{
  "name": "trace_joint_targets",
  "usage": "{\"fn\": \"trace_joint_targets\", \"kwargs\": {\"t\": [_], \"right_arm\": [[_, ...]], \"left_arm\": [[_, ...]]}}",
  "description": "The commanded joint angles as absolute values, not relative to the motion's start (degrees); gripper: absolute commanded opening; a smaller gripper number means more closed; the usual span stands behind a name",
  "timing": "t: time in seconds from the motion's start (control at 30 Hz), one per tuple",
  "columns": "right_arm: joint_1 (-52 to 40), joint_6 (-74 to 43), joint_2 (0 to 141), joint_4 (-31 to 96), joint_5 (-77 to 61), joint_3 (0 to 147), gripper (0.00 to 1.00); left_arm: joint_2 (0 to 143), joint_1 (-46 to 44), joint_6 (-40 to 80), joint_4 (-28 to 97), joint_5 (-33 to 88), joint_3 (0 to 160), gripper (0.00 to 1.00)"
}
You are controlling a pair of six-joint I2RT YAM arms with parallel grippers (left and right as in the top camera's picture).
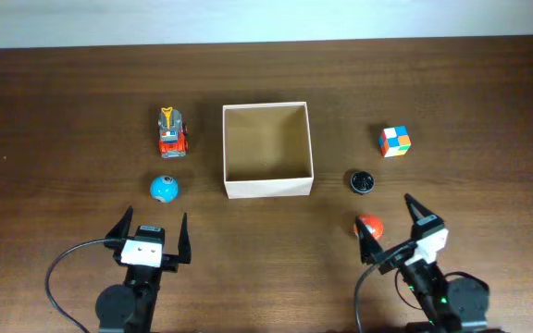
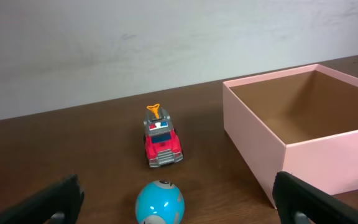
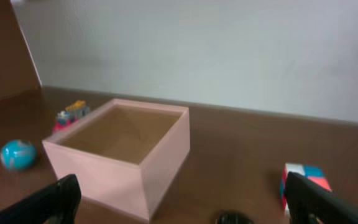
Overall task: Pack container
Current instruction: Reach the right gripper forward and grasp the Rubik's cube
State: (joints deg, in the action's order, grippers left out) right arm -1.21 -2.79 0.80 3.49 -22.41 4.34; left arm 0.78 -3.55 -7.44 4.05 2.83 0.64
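The container [image 1: 268, 187] is a square open-topped box with cream walls and a tan floor, at the table's middle, with nothing inside. It also shows in the left wrist view [image 2: 260, 143] and the right wrist view [image 3: 160, 155]. A red toy truck [image 1: 172, 134] and a blue ball [image 1: 164, 189] lie to its left. A colour cube [image 1: 394, 141], a black round piece [image 1: 363, 181] and a red-orange ball [image 1: 370, 225] lie to its right. My left gripper [image 1: 151, 236] is open and empty, just in front of the blue ball [image 2: 159, 202]. My right gripper [image 1: 394, 222] is open around the red-orange ball's spot.
The dark wooden table [image 1: 63, 111] ends at a pale wall at the back. Cables run from both arm bases near the front edge. The toy truck [image 2: 161, 142] stands behind the blue ball. The colour cube [image 3: 303, 180] sits far right of the box.
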Motion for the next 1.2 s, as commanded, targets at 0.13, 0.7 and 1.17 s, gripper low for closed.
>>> {"fn": "trace_joint_targets", "kwargs": {"t": [0.13, 0.7, 1.17], "right_arm": [[-1.5, -1.7, 5.8, 11.1, -17.0, 16.4, 0.99], [-1.5, -1.7, 54.9, 51.2, -3.4, 68.9, 0.99], [-1.5, -1.7, 83.7, 70.8, -4.0, 94.5, 0.99]], "left_arm": [[0.4, -3.2, -6.5, 4.4, 3.7, 0.5, 0.99], [0.4, -3.2, -6.5, 4.4, 3.7, 0.5, 0.99], [0.4, -3.2, -6.5, 4.4, 3.7, 0.5, 0.99]]}}
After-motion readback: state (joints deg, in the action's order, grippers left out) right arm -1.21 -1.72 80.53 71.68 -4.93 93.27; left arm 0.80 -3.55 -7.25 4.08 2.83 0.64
